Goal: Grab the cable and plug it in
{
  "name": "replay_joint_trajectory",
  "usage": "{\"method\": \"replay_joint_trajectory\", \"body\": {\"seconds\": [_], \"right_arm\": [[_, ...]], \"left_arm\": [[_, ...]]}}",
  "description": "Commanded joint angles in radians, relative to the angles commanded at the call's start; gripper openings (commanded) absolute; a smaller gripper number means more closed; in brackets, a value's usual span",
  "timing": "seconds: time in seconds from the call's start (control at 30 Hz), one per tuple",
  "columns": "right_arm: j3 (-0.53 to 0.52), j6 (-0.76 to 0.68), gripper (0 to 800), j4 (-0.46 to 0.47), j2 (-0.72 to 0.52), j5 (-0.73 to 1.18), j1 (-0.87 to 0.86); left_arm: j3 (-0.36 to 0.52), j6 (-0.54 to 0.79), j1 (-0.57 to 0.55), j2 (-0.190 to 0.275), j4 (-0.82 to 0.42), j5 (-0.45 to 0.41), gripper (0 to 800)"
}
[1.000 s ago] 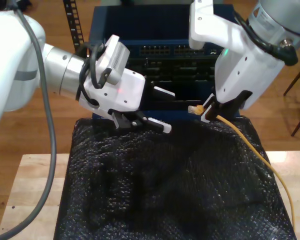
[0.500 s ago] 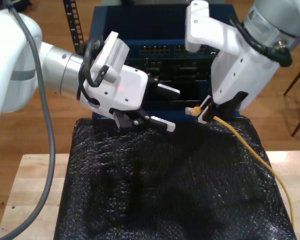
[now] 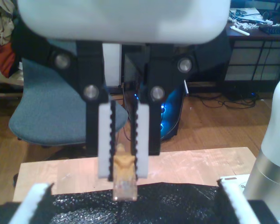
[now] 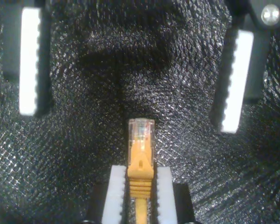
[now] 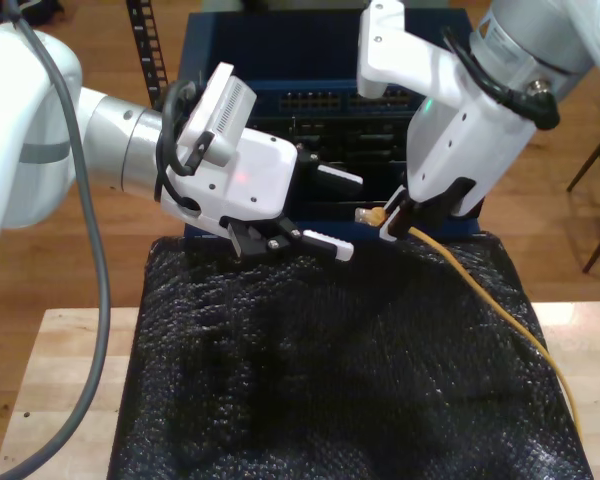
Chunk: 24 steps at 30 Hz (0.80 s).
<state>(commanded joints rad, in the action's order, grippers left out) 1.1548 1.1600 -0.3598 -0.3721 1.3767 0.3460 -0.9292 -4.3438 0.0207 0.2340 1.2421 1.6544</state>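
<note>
Your first gripper [image 5: 392, 222] is clamped on the cable [image 5: 500, 315] just behind its plug [image 4: 141, 132], above the black mat [image 5: 330, 400]. Second wrist view shows the plug's clear tip. Your second gripper [image 5: 335, 215] stands wide open, empty.

Glossy black textured mat [image 5: 330, 380], pale wood table [image 5: 60, 370], clear plastic plug on rubbery yellow cable [image 4: 140, 154]

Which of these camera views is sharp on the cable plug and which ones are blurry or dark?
Second wrist view: the plug is crisp, lit against glinting black mesh, with a dark shadow above it. First wrist view: the plug is soft and out of focus, the background room sharper. Exterior view: slightly soft overall, the plug small, the mesh mostly dark.
</note>
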Motion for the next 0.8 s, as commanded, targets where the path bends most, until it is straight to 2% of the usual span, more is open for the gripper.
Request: {"method": "replay_joint_trajectory", "body": {"seconds": [0.27,0.33,0.6,0.8], "right_arm": [[0.006,-0.003,6,0.0,0.006,0.0,0.006],[0.008,-0.003,6,-0.002,0.008,0.0,0.005],[0.014,-0.003,6,0.0,0.015,0.0,0.005],[0.014,-0.003,7,0.0,0.014,0.0,0.005]], "left_arm": [[0.002,0.018,0.0,0.0,0.0,-0.002,611],[0.002,0.018,0.0,0.0,0.0,-0.002,606],[0.005,0.02,0.0,0.0,0.0,0.003,490],[0.018,0.02,0.002,0.0,0.002,0.0,436]]}}
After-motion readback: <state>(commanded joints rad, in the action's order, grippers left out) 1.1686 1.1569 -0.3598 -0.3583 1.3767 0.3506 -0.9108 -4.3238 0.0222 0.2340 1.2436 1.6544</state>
